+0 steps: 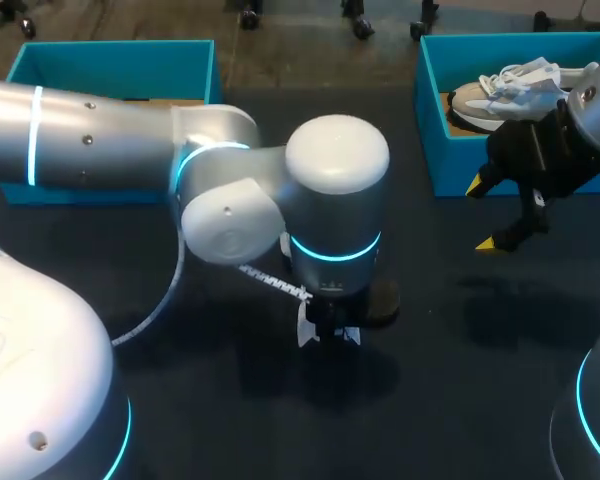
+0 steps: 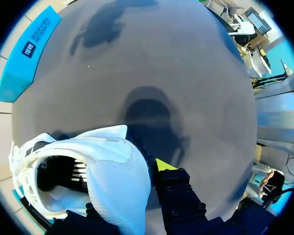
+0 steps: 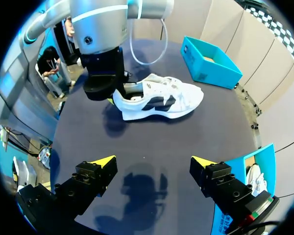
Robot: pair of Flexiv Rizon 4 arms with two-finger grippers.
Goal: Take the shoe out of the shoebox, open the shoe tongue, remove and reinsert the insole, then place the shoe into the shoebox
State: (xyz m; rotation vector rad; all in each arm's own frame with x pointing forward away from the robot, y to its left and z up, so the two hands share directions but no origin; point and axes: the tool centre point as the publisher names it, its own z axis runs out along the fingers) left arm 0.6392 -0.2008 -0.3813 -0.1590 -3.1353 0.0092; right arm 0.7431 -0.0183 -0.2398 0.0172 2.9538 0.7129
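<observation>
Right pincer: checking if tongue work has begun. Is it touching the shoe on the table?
Apart. The right wrist view shows bare table between the open right pincer and the shoe lying ahead of it.

Bare table [image 3: 152, 142] lay between the wide-open right gripper [image 3: 154, 166] and the shoe [image 3: 159, 100], so its side and toe were free to approach. The heel end was barred by the left arm [image 1: 335, 200], stretched across the middle with the left gripper [image 3: 111, 98] clamped on the heel. A blue shoebox [image 3: 210, 61] stood beyond the toe, apart from it.
</observation>
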